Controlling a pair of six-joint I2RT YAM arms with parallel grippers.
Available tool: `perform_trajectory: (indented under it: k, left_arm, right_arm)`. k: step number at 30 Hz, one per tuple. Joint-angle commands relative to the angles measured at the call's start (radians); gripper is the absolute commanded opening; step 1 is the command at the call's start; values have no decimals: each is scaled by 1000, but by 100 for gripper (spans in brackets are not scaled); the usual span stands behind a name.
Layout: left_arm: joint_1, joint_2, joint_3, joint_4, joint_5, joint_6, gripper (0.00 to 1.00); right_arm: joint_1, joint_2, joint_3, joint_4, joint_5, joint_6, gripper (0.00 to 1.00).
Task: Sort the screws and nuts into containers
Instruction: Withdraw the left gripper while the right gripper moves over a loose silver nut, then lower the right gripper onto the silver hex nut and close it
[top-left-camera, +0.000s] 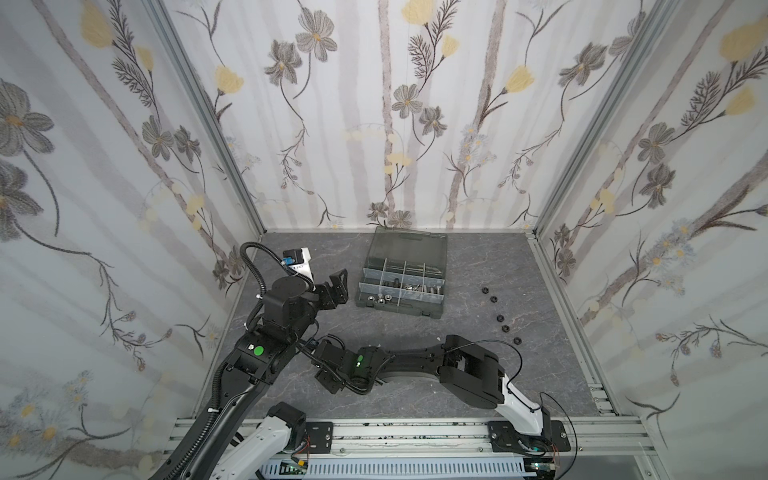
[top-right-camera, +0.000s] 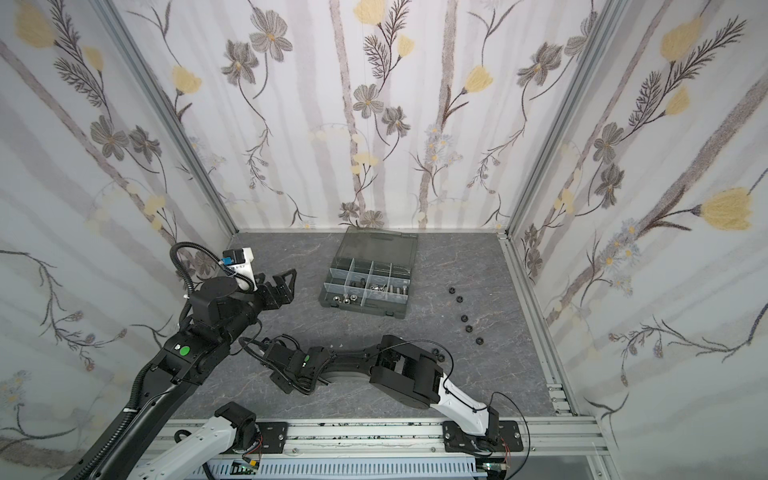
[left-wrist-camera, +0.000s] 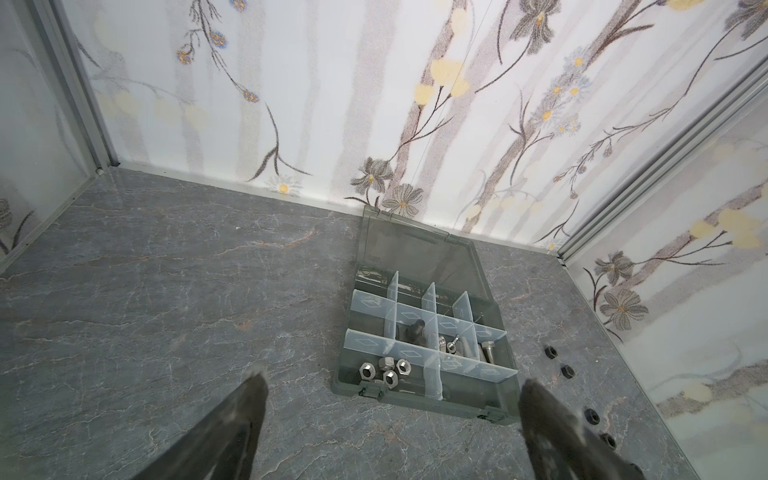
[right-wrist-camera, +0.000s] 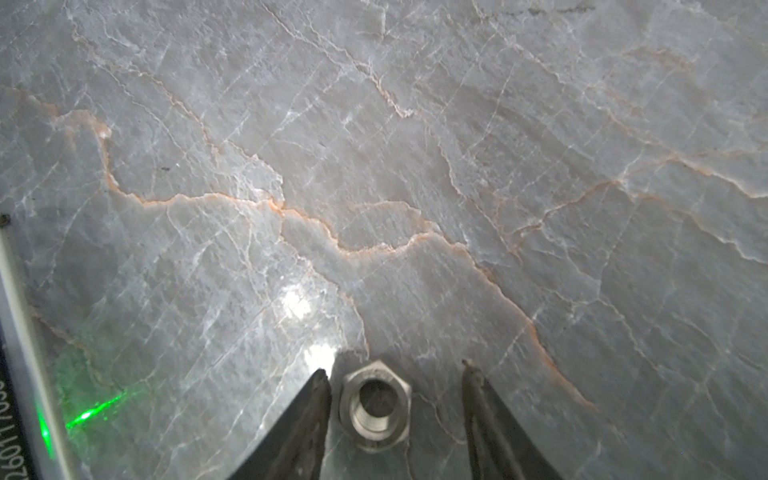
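A silver hex nut (right-wrist-camera: 375, 405) lies flat on the marble table between the fingers of my right gripper (right-wrist-camera: 394, 368). One finger touches its side and the other stands a clear gap away, so the jaws are open. In both top views that gripper is hidden under its wrist (top-left-camera: 357, 361), low at the front left. My left gripper (left-wrist-camera: 392, 380) hangs wide open and empty, left of the containers' case (top-left-camera: 401, 286). The case's front left compartment holds silver nuts (left-wrist-camera: 384, 372). Screws (left-wrist-camera: 486, 353) and a black bolt (left-wrist-camera: 415, 330) lie in the middle row.
Several black nuts (top-left-camera: 500, 318) lie in a loose line on the table right of the case, also seen in the left wrist view (left-wrist-camera: 550, 351). The smoky lid (top-left-camera: 409, 245) leans back toward the rear wall. Floral walls close in three sides, and an aluminium rail (top-left-camera: 415, 432) runs along the front.
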Motion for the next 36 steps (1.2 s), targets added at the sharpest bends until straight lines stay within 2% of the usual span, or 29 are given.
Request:
perform_trajectory:
  k: [1, 10, 25, 36]
  left_arm:
    - [0, -8, -4, 41, -18, 11, 95]
    - [2, -17, -4, 39, -22, 7, 95]
    - [3, -20, 3, 25, -16, -15, 96]
    - [5, -26, 14, 12, -13, -42, 96]
  right_arm:
    - [2, 26, 18, -75, -22, 4, 43]
    - [17, 30, 30, -104, 26, -7, 29]
    - [42, 18, 30, -145, 85, -18, 31]
    - [37, 0, 16, -141, 77, -10, 15]
